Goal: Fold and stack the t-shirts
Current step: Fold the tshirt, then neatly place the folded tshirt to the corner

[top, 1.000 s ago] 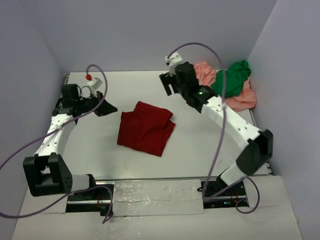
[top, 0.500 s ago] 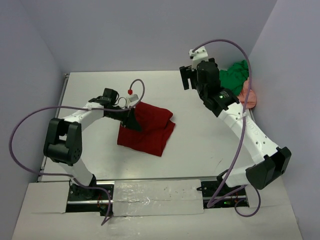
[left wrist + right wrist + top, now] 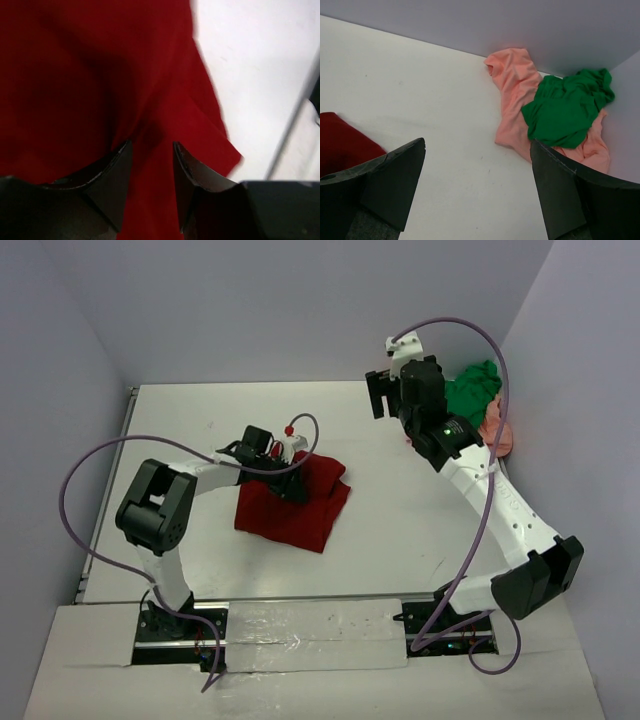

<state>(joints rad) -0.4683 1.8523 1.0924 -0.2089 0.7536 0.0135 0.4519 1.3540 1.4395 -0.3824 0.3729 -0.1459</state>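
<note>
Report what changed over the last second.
Left gripper swung from the left of the table onto the dark red t-shirt, jaws parting. Right gripper shifted right toward the green t-shirt and salmon-pink t-shirt, open. All three shirts lie unmoved.

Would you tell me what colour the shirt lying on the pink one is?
The shirt is bright green, clearest in the right wrist view.

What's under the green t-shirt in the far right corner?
The salmon-pink t-shirt lies crumpled under the green t-shirt, showing past its edges on two sides. Its middle is covered, so anything else beneath cannot be seen.
</note>
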